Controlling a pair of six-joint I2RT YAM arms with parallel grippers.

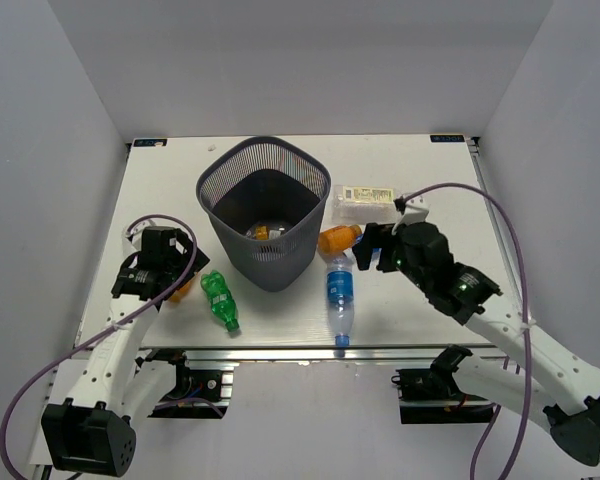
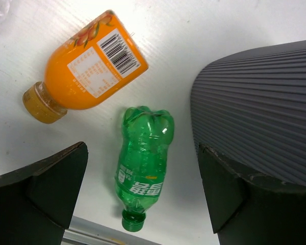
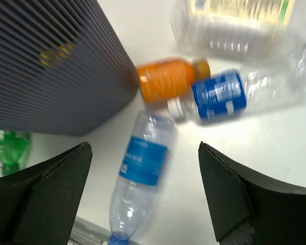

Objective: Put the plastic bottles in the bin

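Left claw (image 2: 142,153): mine; fingers spread wide, nothing between them. It hangs left of the bin (image 1: 265,210), above the green bottle.
Right claw (image 3: 144,148): mine; fingers spread wide, empty. It hangs right of the bin, above bottles lying on the table (image 1: 430,310).
Near blue-labelled bottle (image 1: 339,295): on its side in front of the bin's right corner, cap toward the near table edge.
Green bottle (image 2: 143,173): on its side in front of the bin's left corner, apart from the wall, cap pointing nearward.
Left orange bottle (image 2: 89,66): on its side left of the bin, just beside the green one, not touching it.
Right orange bottle (image 3: 166,79): lying close against the bin's right wall; contact cannot be confirmed.
Second blue-labelled bottle (image 3: 219,94): right of the bin, white cap just beside the right orange bottle.
Bin contents: one orange item (image 1: 259,232) shows at the bottom.
Squarish bottle (image 1: 365,197): yellow-labelled, flat, farther back, right of the bin.
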